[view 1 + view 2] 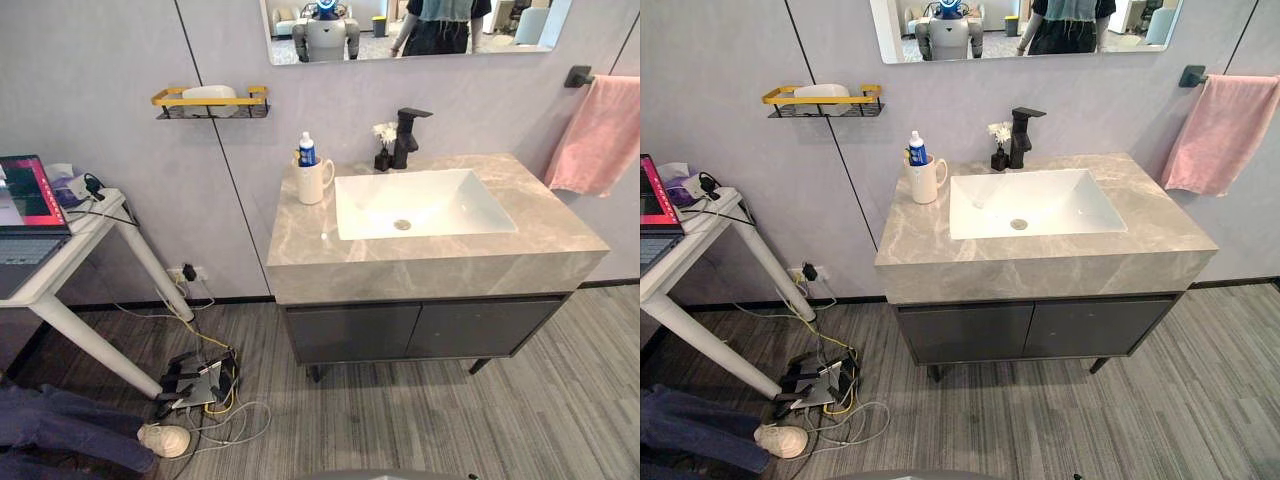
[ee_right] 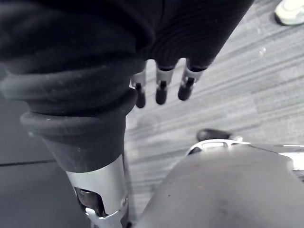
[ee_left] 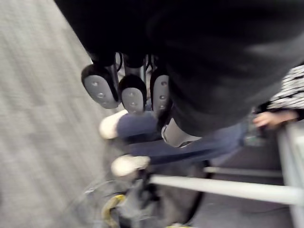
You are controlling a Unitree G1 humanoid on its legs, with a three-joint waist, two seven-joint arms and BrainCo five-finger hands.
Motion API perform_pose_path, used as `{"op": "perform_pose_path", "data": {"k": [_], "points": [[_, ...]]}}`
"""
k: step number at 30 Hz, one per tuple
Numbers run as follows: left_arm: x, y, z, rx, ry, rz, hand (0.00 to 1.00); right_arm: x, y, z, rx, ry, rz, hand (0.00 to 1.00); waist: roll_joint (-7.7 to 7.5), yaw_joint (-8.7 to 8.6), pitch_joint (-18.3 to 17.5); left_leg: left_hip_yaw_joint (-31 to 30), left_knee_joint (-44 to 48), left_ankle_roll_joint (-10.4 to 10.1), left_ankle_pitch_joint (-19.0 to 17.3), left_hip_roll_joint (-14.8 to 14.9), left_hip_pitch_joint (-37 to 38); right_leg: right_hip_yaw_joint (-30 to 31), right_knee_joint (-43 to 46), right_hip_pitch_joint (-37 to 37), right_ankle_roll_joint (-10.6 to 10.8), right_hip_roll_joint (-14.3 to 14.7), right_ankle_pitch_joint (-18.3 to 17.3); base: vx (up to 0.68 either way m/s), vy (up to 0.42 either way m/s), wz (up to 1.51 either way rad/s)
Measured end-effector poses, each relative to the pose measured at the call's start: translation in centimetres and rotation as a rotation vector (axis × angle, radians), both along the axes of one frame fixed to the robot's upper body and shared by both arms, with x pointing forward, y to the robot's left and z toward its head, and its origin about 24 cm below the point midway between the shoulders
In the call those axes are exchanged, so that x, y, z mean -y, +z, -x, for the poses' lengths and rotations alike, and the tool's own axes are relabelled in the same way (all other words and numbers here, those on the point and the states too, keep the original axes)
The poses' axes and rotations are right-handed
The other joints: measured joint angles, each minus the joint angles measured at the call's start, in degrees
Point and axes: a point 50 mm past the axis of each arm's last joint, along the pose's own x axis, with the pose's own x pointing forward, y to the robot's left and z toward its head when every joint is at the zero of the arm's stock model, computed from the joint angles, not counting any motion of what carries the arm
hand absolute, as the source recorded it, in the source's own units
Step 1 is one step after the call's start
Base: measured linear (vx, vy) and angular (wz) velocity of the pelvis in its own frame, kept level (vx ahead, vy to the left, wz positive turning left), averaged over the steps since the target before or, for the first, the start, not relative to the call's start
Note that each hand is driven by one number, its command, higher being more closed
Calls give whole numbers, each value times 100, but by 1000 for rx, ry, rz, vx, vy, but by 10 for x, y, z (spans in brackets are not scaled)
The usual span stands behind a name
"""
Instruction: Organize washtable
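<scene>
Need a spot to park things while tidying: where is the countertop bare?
Bare: the countertop strip left of the basin, in front of the mug; the wide strip right of the basin; the front ledge. Crowded: behind the basin, where flower vase and faucet stand close together.

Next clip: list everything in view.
washtable: one, grey marble, centre
basin: one, white, in washtable
faucet: one, black, behind basin
vase: one, dark, white flowers, beside faucet
mug: one, white, tube inside, washtable's back left
towel: one, pink, right wall
shelf: one, yellow-rimmed, left wall
side table: one, white, far left, laptop on it
person's leg: one, blue trousers, lower left floor
left hand: one, silver, open, empty
right hand: one, silver, open, empty
</scene>
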Motion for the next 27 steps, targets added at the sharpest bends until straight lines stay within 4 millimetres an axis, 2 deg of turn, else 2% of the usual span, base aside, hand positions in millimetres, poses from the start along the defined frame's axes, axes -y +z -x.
{"op": "perform_pose_path", "data": {"k": [3,5,10,13,15,17,21,22,23,24,25,26,27], "points": [[14,-6,1,-24,-55,86,0,-3,-2,0,-13,0,-12,0,-33,-60,-1,-37,-121,-7,6,-3,65,-9,9,26,23,-1,-46,34,-3,7],[17,-8,-12,-8,-149,105,0,-3,-3,-1,-19,4,-13,0,-22,-79,2,-37,-129,-20,17,-3,77,-4,15,32,50,0,-85,69,3,-3],[12,-10,-35,8,-305,101,0,-1,-4,0,-43,16,-13,0,-40,-134,8,-43,-102,-38,70,-16,182,8,82,124,66,-15,-139,104,10,-1],[10,-10,-51,35,-353,92,0,-2,-4,-7,-36,26,-15,0,-95,-223,75,-50,-100,-39,53,-22,222,-3,84,156,54,-20,-169,75,7,2],[9,-10,-60,49,-384,86,0,-1,-4,-13,-26,33,-12,0,-78,-233,243,-23,-61,-23,-7,-19,302,18,123,195,35,-20,-199,17,5,-9],[7,-10,-68,53,-439,75,0,-1,-3,-18,-12,34,-10,0,-132,-235,434,13,269,0,-206,-26,255,98,346,168,59,-72,-308,-49,31,-16],[7,-9,-77,50,-515,66,0,-1,-2,-33,22,33,-8,0,-133,-233,649,380,1512,57,-922,53,-280,559,1028,-384,82,-132,-540,-86,63,-54],[6,-9,-85,61,-541,61,0,-2,-1,-37,37,32,-10,0,-132,-240,736,533,1830,75,-1085,120,-422,699,1188,-550,85,-116,-564,-91,75,-95],[4,-8,-96,69,-600,47,0,-2,2,-48,80,16,-9,0,-172,-257,927,825,2418,141,-1365,225,-726,961,1539,-965,47,-83,-529,-184,127,-156],[5,-7,-106,81,-626,47,0,-3,3,-57,104,20,-9,0,-137,-222,1033,1180,2367,253,-1368,296,-776,901,1435,-1291,-261,-3,-88,-208,116,-168],[8,-8,-108,81,-627,56,0,1,5,-61,118,23,1,0,-60,-195,1080,1467,2245,323,-1310,457,-771,672,1278,-1248,-436,22,82,-269,87,-165],[6,-7,-115,84,-651,42,0,4,8,-70,144,11,8,0,-82,-244,1253,1830,2219,331,-1282,472,-673,-428,2900,-1494,-780,-339,-781,-167,62,-135],[2,-6,-117,80,-667,31,0,2,6,-61,121,9,3,0,-124,-245,1293,2096,2212,384,-1295,435,-506,-1062,4094,-1419,-867,-718,-1289,-127,64,-134]]}}
